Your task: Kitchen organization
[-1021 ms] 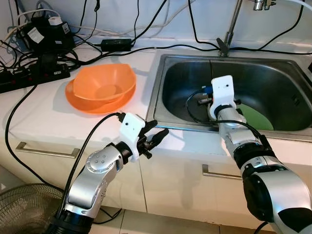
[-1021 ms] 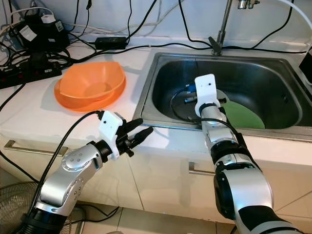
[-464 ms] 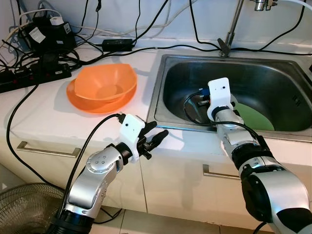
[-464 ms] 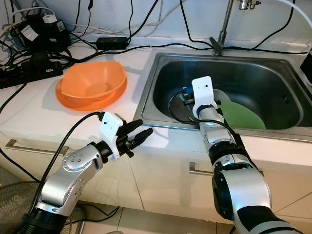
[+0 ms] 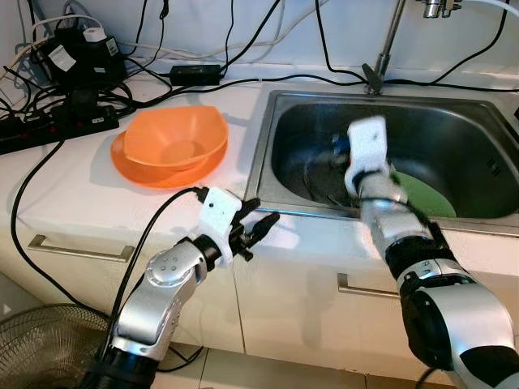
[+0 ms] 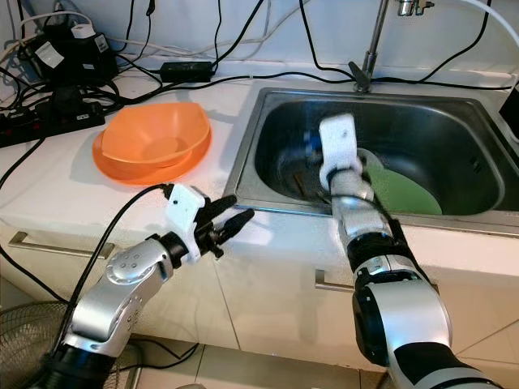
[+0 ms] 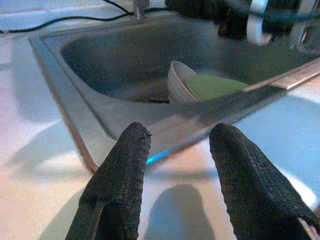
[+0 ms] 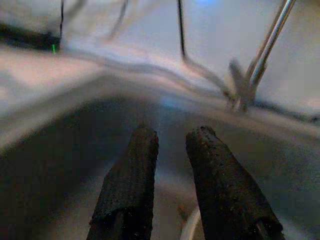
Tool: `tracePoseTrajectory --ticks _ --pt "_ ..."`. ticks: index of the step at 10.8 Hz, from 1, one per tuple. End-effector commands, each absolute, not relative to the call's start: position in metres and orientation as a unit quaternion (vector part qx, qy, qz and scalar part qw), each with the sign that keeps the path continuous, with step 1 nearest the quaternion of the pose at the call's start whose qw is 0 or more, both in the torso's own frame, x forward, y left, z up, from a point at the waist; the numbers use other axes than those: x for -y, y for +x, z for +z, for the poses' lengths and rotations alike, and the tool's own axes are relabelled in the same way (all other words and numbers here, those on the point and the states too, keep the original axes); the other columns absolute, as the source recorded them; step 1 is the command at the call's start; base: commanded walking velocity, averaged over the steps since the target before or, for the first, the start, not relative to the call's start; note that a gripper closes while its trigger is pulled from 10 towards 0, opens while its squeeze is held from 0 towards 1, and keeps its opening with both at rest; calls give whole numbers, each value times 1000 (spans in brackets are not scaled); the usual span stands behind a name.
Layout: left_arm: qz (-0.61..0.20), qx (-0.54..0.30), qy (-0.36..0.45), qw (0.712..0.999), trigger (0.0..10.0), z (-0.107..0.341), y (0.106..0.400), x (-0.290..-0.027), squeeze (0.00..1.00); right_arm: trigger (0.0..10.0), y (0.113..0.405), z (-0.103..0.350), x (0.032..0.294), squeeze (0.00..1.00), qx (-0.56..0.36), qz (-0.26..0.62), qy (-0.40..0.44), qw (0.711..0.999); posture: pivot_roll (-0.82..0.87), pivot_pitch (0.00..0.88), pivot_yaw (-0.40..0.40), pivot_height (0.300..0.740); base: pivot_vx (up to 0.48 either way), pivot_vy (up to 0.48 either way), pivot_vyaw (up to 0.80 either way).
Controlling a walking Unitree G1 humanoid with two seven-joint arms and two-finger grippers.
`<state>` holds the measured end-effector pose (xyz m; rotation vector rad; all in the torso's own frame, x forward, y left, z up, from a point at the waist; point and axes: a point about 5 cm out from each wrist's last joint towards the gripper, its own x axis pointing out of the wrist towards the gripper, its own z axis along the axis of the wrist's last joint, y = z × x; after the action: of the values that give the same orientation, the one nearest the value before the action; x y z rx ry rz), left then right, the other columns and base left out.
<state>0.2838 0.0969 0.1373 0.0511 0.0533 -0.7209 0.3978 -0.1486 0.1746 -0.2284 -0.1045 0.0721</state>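
Dishes (image 7: 186, 85) in the sink (image 5: 308, 212), centre frame, look hard, slippery, breakable; take a rim. Your right claw (image 8: 172, 145), slightly parted, holds nothing.

White counter (image 5: 73, 198), cabinet drawers (image 5: 292, 300) below, tiled floor (image 5: 243, 373), possibly fan (image 5: 40, 344) lower-left.

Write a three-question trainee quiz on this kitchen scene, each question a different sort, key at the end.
1. True or false: the orange bowl sits inside the sink.
2. Which gripper is over the sink basin? A) left gripper B) right gripper
3. Fill in: the flat dish lying in the sink is coloured ____.

Key: 1 false, it rests on the counter beside the sink. 2 B. 3 green.
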Motion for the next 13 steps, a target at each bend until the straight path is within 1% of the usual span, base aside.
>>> tracePoseTrajectory --ticks 1,2,3,4,5,7,9,13 --pt "-341 -20 28 940 10000 140 287 -101 0 10000 397 182 147 0 75 38 -100 991 103 0 40 740 0 0 0" --pt "-339 -20 29 940 10000 139 287 -101 0 10000 392 188 145 0 107 38 -85 990 92 0 42 740 0 0 0" --pt "-337 -19 29 941 10000 139 288 -101 0 10000 386 188 143 0 119 40 -78 989 89 0 43 740 0 0 0" --pt "-334 -19 30 942 10000 139 289 -102 0 10000 381 185 141 0 121 40 -71 989 86 0 44 740 0 0 0" --pt "-327 -16 30 944 10000 139 290 -103 0 10000 367 172 135 0 121 50 -64 989 77 0 47 740 0 0 0" --pt "-320 -11 28 947 10000 139 293 -103 0 10000 355 159 135 0 111 37 -42 992 71 0 47 740 0 0 0" --pt "-317 -8 28 948 10000 139 294 -102 0 10000 347 153 132 0 100 34 -35 994 73 0 49 740 0 0 0" --pt "-286 10 28 958 10000 142 298 -104 0 10000 346 153 130 0 98 31 -28 994 80 0 47 740 0 0 0"
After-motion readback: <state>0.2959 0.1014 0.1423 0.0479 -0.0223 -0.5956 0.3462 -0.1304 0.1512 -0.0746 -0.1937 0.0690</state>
